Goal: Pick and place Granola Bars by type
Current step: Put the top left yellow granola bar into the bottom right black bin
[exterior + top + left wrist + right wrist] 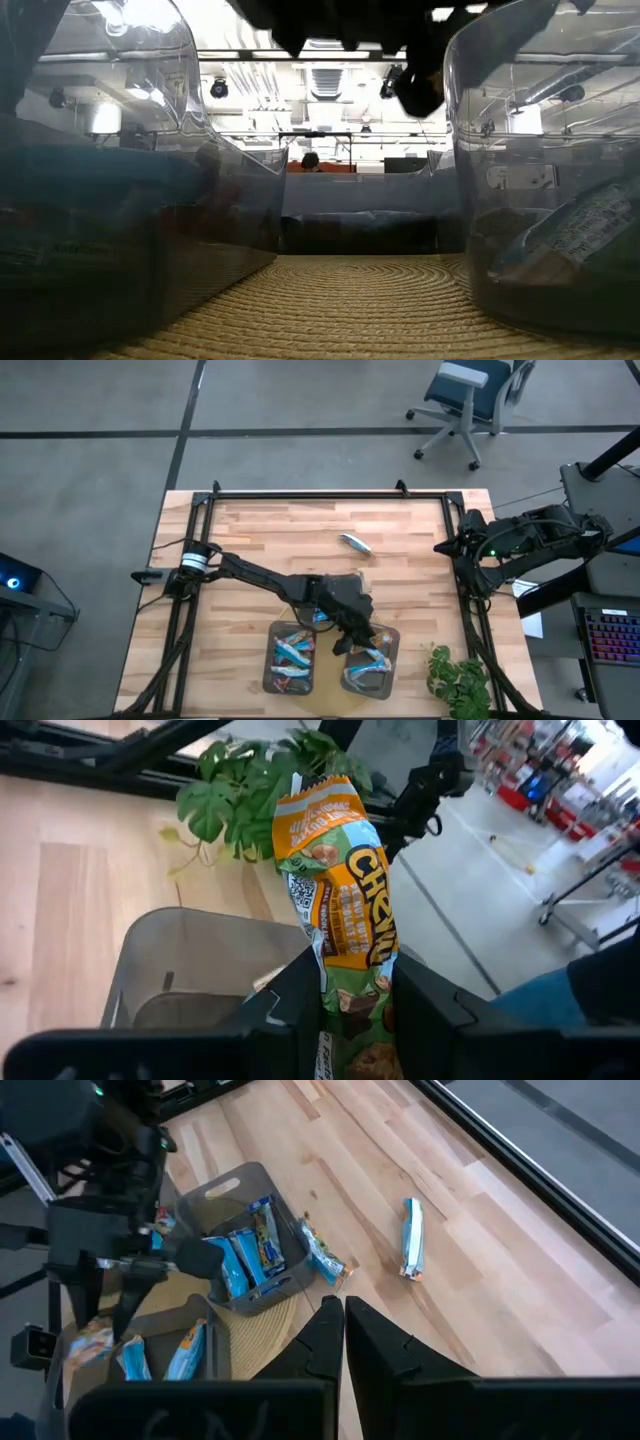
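- Left gripper point(362, 643) is out over the right-hand grey tray point(392, 635) near the counter's front edge, clamped on a granola bar point(345, 905).
- That bar has an orange and green wrapper with big dark lettering, a crimped top edge and a little code patch on one side. It stands upright between the dark fingers point(300, 1005).
- Right gripper point(343, 1315) is parked over the counter's right side, fingers pressed together, nothing in them.
- Left-hand tray point(270, 660) holds a bunch of bright blue shiny bars point(245, 1260); the right one has a few blue and tan ones.
- One blue bar with a brownish end point(411, 1238) lies alone on the wood counter point(260, 530), toward the back edge, well apart from the trays.
- Another blue one point(324, 1260) sits just beside a tray.
- Both trays sit on a woven mat point(350, 300), and there's a green plant point(458, 678) at the front right corner.
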Action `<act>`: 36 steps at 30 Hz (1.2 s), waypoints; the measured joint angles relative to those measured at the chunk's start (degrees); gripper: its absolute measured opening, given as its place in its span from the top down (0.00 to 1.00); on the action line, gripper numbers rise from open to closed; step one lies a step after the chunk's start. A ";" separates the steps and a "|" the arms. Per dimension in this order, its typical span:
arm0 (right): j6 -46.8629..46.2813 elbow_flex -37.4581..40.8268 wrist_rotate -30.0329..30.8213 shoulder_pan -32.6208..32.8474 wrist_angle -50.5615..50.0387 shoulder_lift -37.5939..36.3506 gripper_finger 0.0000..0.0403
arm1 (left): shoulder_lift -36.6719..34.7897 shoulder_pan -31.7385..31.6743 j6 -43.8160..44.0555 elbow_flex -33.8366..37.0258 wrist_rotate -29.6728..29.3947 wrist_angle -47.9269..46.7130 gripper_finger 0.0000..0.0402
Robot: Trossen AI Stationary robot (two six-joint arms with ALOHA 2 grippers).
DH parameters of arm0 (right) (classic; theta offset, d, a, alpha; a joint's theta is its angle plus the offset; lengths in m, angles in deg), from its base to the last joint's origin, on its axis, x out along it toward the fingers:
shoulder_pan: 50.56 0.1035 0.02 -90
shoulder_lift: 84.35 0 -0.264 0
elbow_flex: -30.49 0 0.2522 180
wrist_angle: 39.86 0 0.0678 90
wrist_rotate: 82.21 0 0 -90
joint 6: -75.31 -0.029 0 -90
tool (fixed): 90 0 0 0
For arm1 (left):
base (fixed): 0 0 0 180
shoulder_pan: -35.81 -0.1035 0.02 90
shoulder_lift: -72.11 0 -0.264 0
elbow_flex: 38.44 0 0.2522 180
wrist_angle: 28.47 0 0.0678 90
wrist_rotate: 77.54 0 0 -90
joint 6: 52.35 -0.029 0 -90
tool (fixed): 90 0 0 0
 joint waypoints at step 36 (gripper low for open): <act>0.00 0.00 2.99 0.02 -0.42 0.00 0.98 | 0.75 1.44 -2.30 1.47 -6.39 3.20 0.79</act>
